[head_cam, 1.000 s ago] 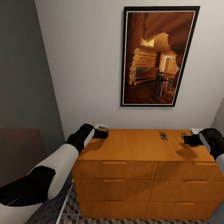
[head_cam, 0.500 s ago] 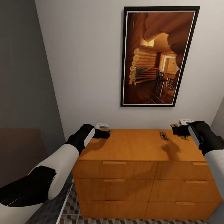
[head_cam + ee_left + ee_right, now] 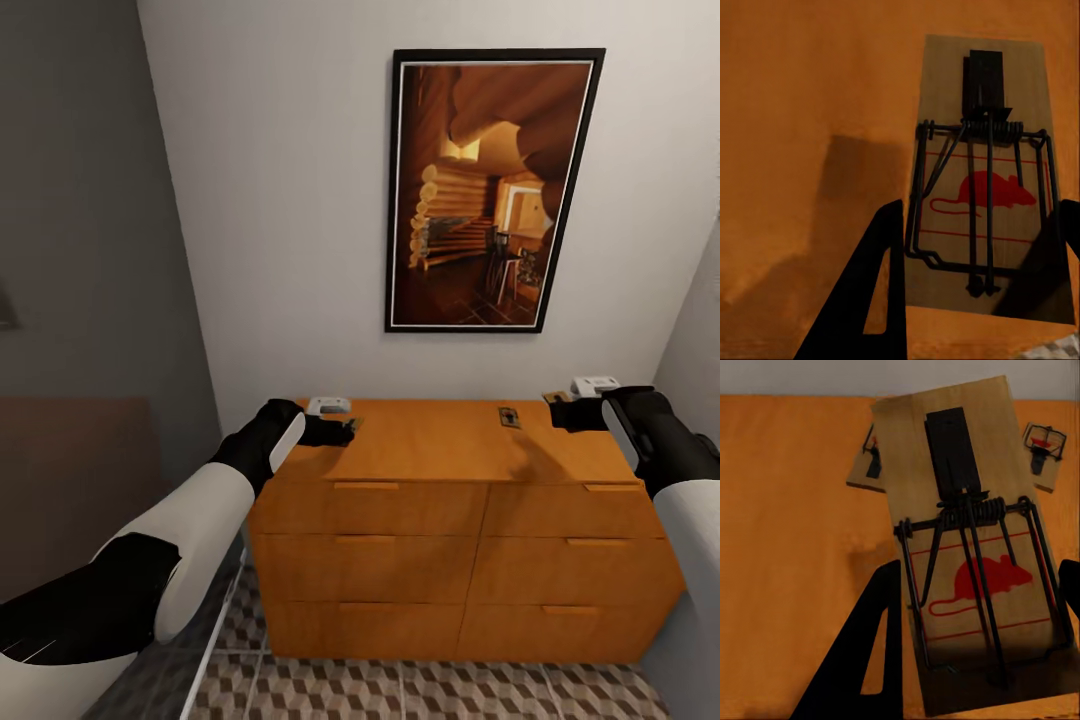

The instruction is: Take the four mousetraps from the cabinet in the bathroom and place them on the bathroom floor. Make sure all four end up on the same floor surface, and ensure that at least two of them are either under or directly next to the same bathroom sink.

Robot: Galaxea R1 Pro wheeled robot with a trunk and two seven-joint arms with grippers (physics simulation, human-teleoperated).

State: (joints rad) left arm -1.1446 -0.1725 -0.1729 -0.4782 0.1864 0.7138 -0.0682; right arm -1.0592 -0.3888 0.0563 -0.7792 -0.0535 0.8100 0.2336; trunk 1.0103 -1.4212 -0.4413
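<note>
The orange-brown cabinet (image 3: 430,450) stands against the white wall. My left gripper (image 3: 348,430) hovers over its left end, shut on a mousetrap (image 3: 982,187) with a red mouse print. My right gripper (image 3: 553,408) is over the right end, shut on a second mousetrap (image 3: 967,502) held above the top. Another mousetrap (image 3: 509,417) lies flat on the cabinet top. In the right wrist view two traps lie on the wood, one (image 3: 872,457) on each side (image 3: 1044,442) of the held one. A strip of cube-patterned bathroom floor (image 3: 400,690) runs below the drawers. The sink is out of view.
A large framed picture (image 3: 490,190) hangs on the wall above the cabinet. A dark grey wall (image 3: 90,250) and a brown surface (image 3: 70,470) close off the left side. Another wall (image 3: 700,340) stands close on the right.
My right gripper has lifted its mousetrap off the cabinet top and swung inward. The left gripper keeps its place. The camera has drawn back, so more floor shows.
</note>
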